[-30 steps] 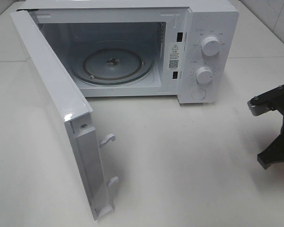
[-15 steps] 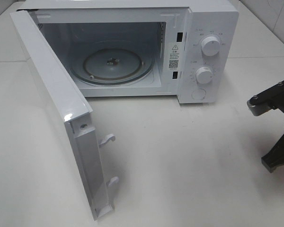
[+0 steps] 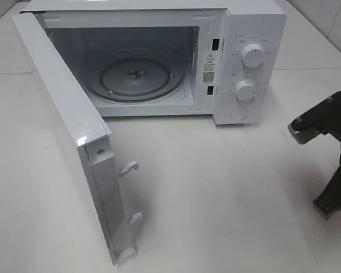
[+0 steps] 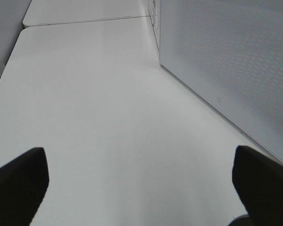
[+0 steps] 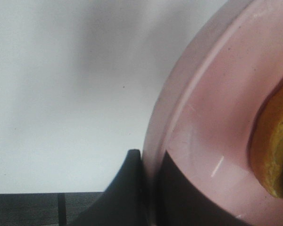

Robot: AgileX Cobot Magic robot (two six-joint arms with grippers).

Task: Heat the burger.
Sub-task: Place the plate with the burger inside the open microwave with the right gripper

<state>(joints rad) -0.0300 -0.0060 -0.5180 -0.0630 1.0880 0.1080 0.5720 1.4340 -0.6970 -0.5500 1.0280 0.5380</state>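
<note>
One microwave (image 3: 159,17), door (image 3: 62,114) open; one turntable (image 3: 135,77); two dials (image 3: 253,55); one warning label (image 3: 209,67), print illegible. One burger (image 5: 276,150) on one pink plate (image 5: 203,141); right jaws pinch plate rim. Left jaws wide, empty, above bench (image 4: 108,103).

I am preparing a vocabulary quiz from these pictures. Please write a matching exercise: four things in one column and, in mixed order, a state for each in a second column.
Things
1. door
2. plate
3. left gripper
4. turntable

States
a. jaws apart, holding nothing
b. rim pinched by the right gripper
c. swung wide open
d. lying bare inside the microwave

Pairs: 1-c, 2-b, 3-a, 4-d
</note>
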